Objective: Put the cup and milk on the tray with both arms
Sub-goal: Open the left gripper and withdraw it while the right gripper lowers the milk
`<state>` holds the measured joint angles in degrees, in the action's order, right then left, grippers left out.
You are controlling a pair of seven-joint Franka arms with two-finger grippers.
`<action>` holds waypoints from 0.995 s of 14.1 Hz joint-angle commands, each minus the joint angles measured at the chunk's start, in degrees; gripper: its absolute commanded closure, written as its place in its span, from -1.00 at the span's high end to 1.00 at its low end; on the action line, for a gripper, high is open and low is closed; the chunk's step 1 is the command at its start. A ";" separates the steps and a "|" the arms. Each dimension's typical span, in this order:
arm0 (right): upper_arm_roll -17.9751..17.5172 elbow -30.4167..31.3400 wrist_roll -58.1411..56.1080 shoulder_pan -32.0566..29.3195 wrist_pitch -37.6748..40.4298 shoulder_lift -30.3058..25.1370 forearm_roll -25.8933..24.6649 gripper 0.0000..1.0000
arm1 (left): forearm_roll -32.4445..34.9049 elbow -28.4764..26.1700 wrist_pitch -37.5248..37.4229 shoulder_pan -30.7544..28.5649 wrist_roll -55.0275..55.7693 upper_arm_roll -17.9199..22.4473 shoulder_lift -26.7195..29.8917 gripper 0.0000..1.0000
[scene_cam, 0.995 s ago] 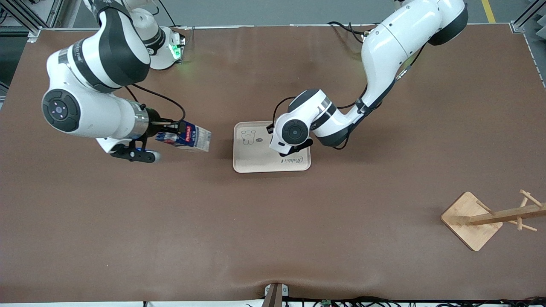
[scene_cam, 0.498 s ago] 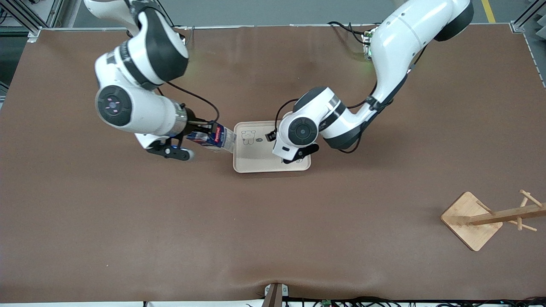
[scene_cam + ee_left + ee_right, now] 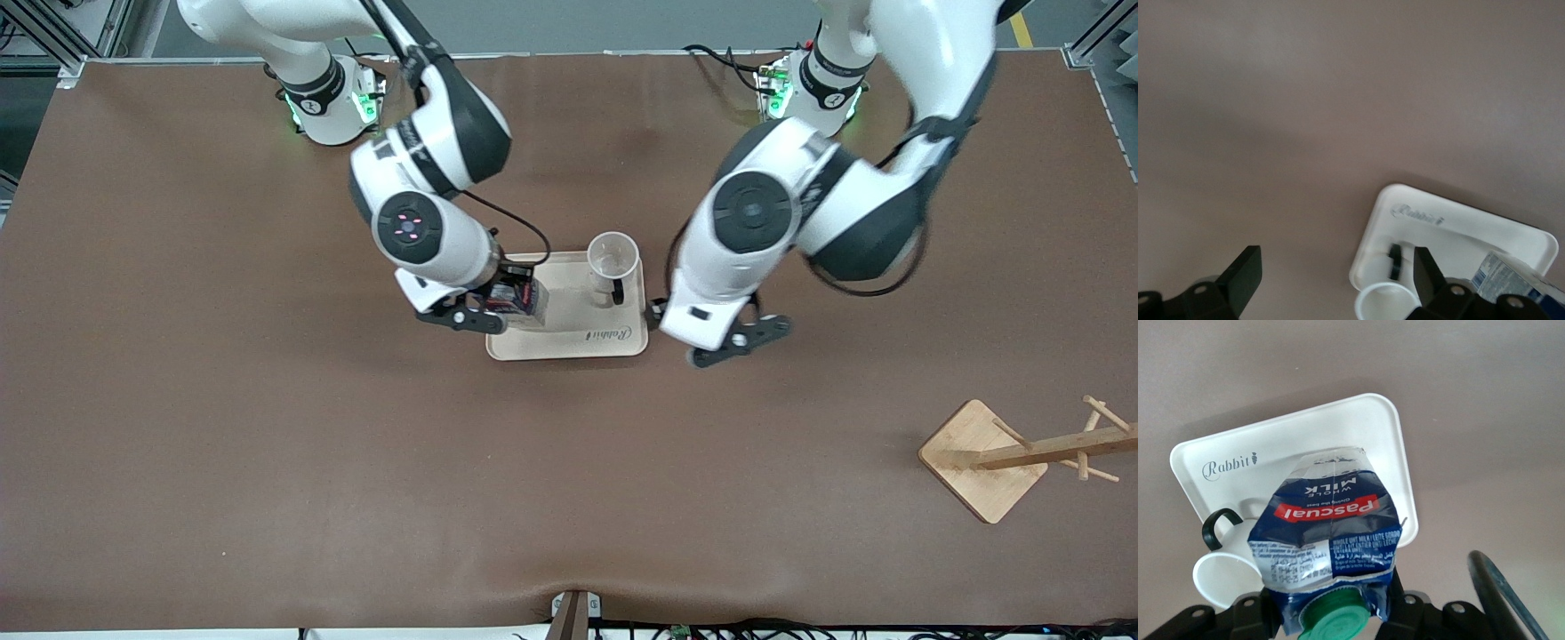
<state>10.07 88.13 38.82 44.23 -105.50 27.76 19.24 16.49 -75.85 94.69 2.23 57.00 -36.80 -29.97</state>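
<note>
The cream tray lies at the table's middle. The white cup stands upright on it, at the end toward the left arm, black handle toward the front camera. My right gripper is shut on the dark-blue milk carton and holds it over the tray's other end. The right wrist view shows the carton gripped near its green cap, over the tray, with the cup beside it. My left gripper is open and empty over the table beside the tray. In its wrist view the open gripper frames the cup's rim and tray.
A wooden mug stand with pegs stands near the front camera at the left arm's end of the table. The brown tabletop surrounds the tray.
My right gripper carried the milk from over the table to over the tray. My left gripper let go of the cup, which now stands on the tray, and drew away toward its own end.
</note>
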 commanded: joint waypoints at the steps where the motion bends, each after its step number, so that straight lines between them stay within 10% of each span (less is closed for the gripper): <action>1: 0.56 -1.48 0.81 1.30 0.12 1.60 -3.67 -0.43 | 0.91 -1.41 -3.35 -5.38 -8.19 0.15 5.79 1.00; 7: 0.56 -0.33 0.90 2.53 0.73 2.30 -5.18 -0.35 | 0.83 -1.23 -8.99 -14.61 -25.78 -0.12 14.49 1.00; 8: 0.56 -0.33 0.90 2.62 0.73 2.30 -5.18 -0.10 | 0.30 -1.23 -9.08 -15.50 -27.37 0.06 15.90 1.00; 9: 0.56 -0.42 0.90 2.62 0.65 2.39 -5.18 0.67 | -0.05 -1.23 -9.08 -15.68 -29.99 0.76 18.43 1.00; 10: 0.56 -0.51 0.90 2.71 0.56 2.39 -5.27 1.00 | -0.93 -1.58 -9.08 -15.07 -33.15 3.90 20.63 1.00; 14: 0.56 -0.68 0.90 2.62 0.82 2.39 -5.18 1.00 | -11.02 -2.89 -11.28 -8.85 -44.67 20.93 25.39 1.00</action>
<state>10.20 88.00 38.87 46.30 -105.22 29.95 14.64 9.54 -76.05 83.48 -9.85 17.19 -23.73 -7.93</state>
